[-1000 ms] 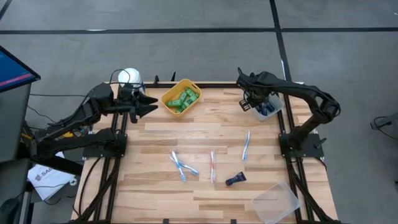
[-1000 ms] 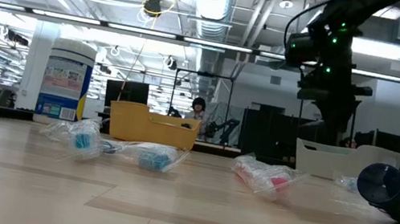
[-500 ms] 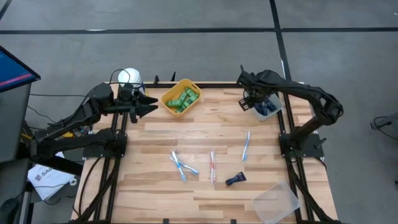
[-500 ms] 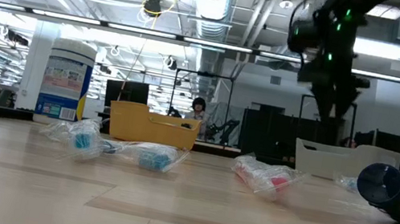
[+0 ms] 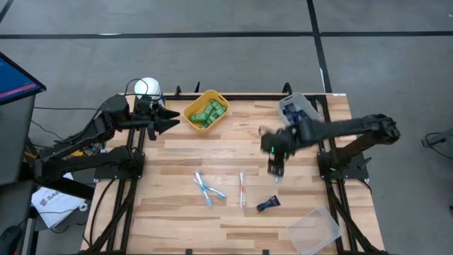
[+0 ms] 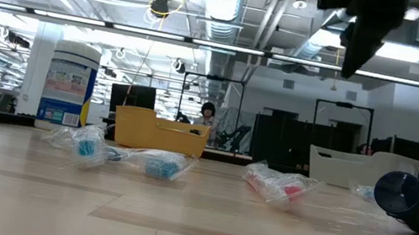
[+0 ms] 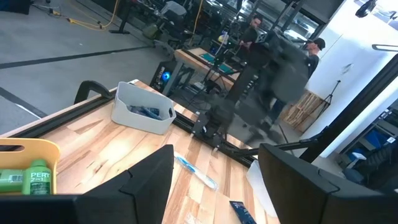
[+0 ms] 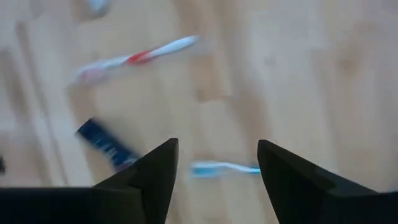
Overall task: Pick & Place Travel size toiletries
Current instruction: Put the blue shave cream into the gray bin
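Observation:
Toothbrushes lie flat on the wooden table: two blue ones [image 5: 207, 188], a pink one [image 5: 241, 190] and a blue one [image 5: 281, 170] partly under my right gripper. A navy tube [image 5: 268, 205] lies near them. Green bottles [image 5: 207, 113] fill the yellow bin, and navy tubes [image 5: 303, 113] sit in the grey bin. My right gripper [image 5: 274, 168] hovers open over the table's right middle. In its wrist view [image 8: 217, 144] the blue toothbrush [image 8: 224, 168] lies between the fingers, apart from them. My left gripper [image 5: 175, 120] waits open at the far left, above the table.
The yellow bin [image 5: 191, 112] stands at the far edge. The grey bin [image 5: 289, 106] is at the far right corner and a clear bin [image 5: 314, 230] at the near right corner. A white-lidded canister [image 5: 146, 88] stands beyond the far left corner. People show in the room behind.
My right arm has swung fast from above the grey bin toward the near edge and the table's middle, and now hangs over the blue toothbrush on the right. The toiletries on the table have stayed where they were.

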Action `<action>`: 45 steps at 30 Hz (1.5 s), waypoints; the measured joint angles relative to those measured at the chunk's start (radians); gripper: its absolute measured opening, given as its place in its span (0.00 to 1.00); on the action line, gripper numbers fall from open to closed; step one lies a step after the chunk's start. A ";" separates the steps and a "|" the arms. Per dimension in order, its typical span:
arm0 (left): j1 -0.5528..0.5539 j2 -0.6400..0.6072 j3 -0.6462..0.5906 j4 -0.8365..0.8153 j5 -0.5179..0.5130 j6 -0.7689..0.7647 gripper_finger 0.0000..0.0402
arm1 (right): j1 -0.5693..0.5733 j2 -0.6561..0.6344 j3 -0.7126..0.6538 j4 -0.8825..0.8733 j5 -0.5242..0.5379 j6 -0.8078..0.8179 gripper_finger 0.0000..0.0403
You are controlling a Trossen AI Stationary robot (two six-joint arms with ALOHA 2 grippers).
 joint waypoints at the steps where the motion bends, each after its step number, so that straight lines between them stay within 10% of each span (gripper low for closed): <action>1: 0.000 0.000 0.000 0.000 0.000 0.000 0.58 | 0.044 0.020 0.000 0.012 0.000 0.006 0.53; 12: 0.000 0.000 0.000 0.000 -0.001 0.000 0.58 | 0.317 0.286 0.000 0.198 -0.045 -0.027 0.63; 30: 0.000 0.000 0.000 -0.008 -0.002 -0.007 0.58 | 0.348 0.529 -0.001 0.357 -0.182 -0.045 0.63; 45: 0.000 0.000 0.000 -0.008 -0.001 -0.008 0.58 | 0.313 0.498 -0.002 0.425 -0.200 -0.050 0.28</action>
